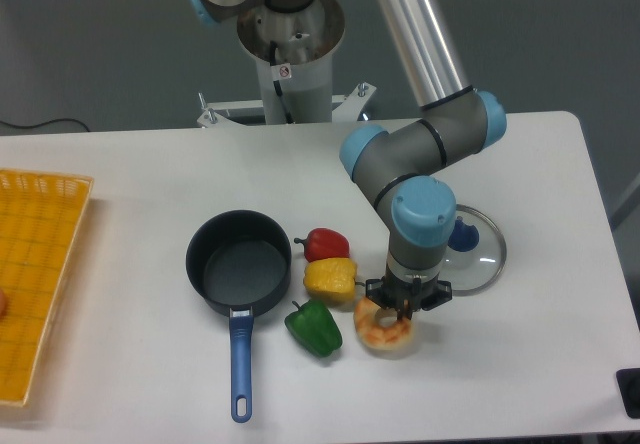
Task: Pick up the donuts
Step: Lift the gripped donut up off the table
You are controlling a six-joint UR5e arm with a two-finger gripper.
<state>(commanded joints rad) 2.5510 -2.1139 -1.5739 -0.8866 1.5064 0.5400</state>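
Note:
The donut [380,332] is an orange-tan ring with pale cream glazing, just above the white table right of the green pepper. My gripper [405,309] points straight down over the donut's upper right part, with its fingers reaching down at the ring. The fingertips are dark and small against the donut, so I cannot tell whether they are closed on it. The donut is just off the table.
A yellow pepper [330,278], a red pepper [325,244] and a green pepper [315,328] lie just left of the donut. A dark saucepan with a blue handle [238,269] stands further left. A glass lid with a blue knob [470,249] lies behind the gripper. A yellow basket [35,274] is at the left edge.

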